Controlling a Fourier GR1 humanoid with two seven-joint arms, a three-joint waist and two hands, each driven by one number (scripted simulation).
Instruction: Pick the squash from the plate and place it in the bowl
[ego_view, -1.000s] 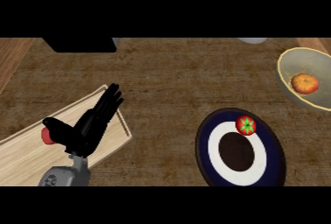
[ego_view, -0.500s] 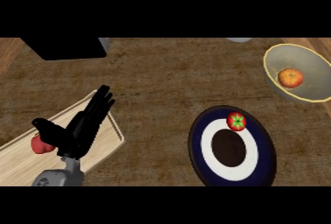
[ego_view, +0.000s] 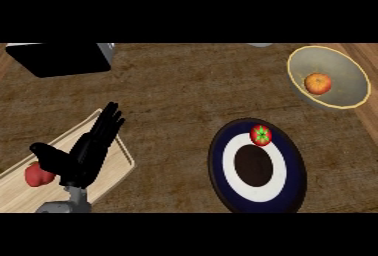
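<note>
A small red squash (ego_view: 260, 135) with a green star-shaped top sits near the far rim of a dark blue plate (ego_view: 221, 175) with a white ring, at the lower right of the head view. A grey bowl (ego_view: 347, 60) with a yellow rim stands at the upper right and holds an orange-red round fruit (ego_view: 318, 83). My left hand (ego_view: 85, 150) rests open at the lower left, fingers straight and pointing up, well left of the plate. The right hand does not show.
A light wooden cutting board (ego_view: 111, 170) lies under the left hand, with a red fruit (ego_view: 37, 174) on it beside the thumb. A black rectangular object (ego_view: 63, 57) sits at the upper left. The brown counter (ego_view: 177, 100) spreads between the board and the plate.
The whole view has shifted: the plate, the bowl and the board sit further left in the picture than before. The left hand keeps its open pose.
</note>
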